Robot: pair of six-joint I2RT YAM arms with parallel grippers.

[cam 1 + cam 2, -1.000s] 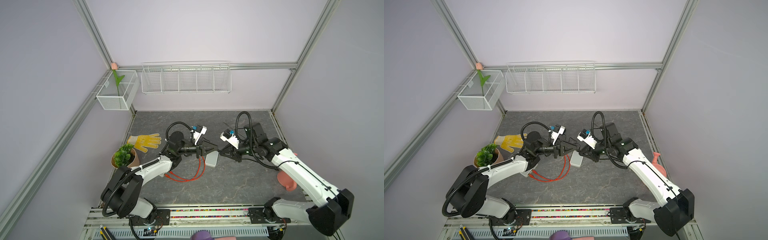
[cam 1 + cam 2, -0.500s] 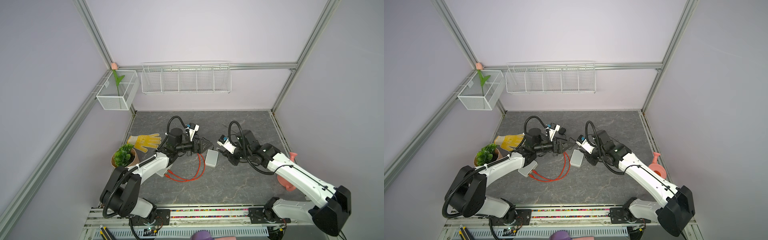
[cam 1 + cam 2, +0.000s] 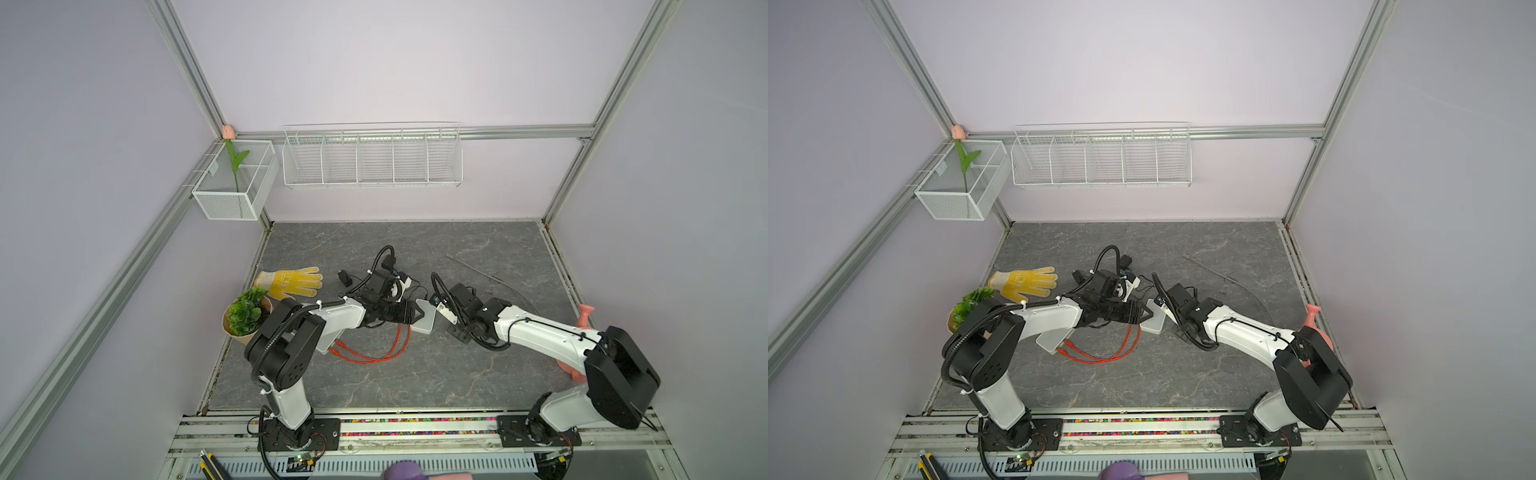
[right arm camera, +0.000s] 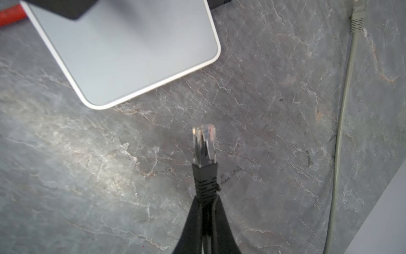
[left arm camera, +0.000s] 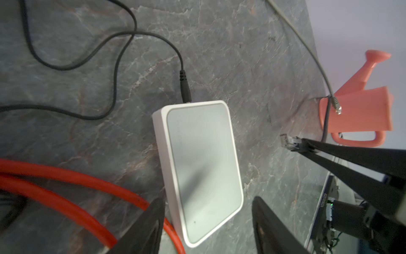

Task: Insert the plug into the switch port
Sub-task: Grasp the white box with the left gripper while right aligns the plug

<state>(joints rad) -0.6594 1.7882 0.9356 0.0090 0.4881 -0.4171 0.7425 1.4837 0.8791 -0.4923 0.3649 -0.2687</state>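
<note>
Plug (image 4: 204, 151), clear-tipped with ribbed black boot, pinched by right gripper (image 4: 206, 198); left gripper (image 5: 208, 201), previously closed, now straddles glossy rounded white switch (image 5: 197, 154), jaws apart.

White arms (image 3: 345, 316) — black joints (image 3: 286, 353)

My left gripper (image 5: 207, 199) straddles the flat white plastic switch box (image 5: 197, 154), jaws apart, while the right gripper (image 5: 306, 144) pinches a clear-tipped black plug (image 5: 287, 140) nearby.
</note>
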